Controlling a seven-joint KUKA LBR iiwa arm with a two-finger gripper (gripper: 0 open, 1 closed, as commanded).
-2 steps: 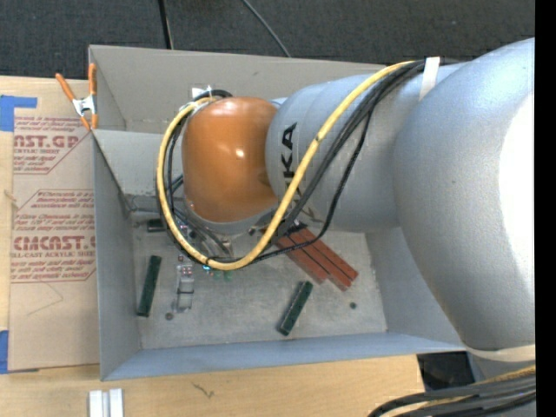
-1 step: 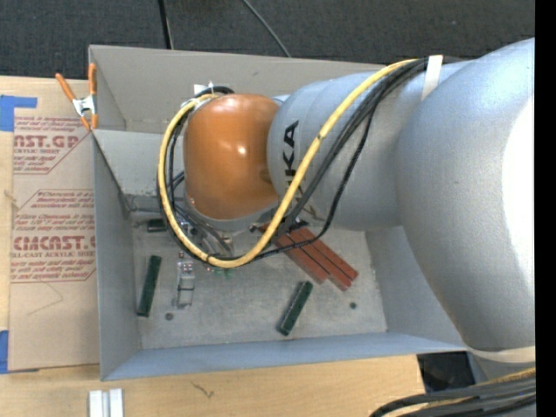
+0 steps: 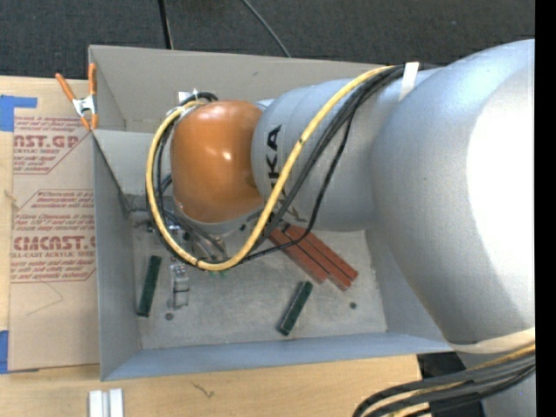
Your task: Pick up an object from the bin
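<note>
Nearest, by the front wall of the bin: a dark green bar, lying slantwise. Further in, along the left wall, a green stick, with a small grey metal piece just beside it. Toward the right, red-brown slats, partly under the arm. Over the left-middle floor, the hand, tucked beneath the orange cover; released or clenched, cannot tell. Probably the approach step, with nothing seen gripped. Next: settle on one nearby piece and lower squarely.
</note>
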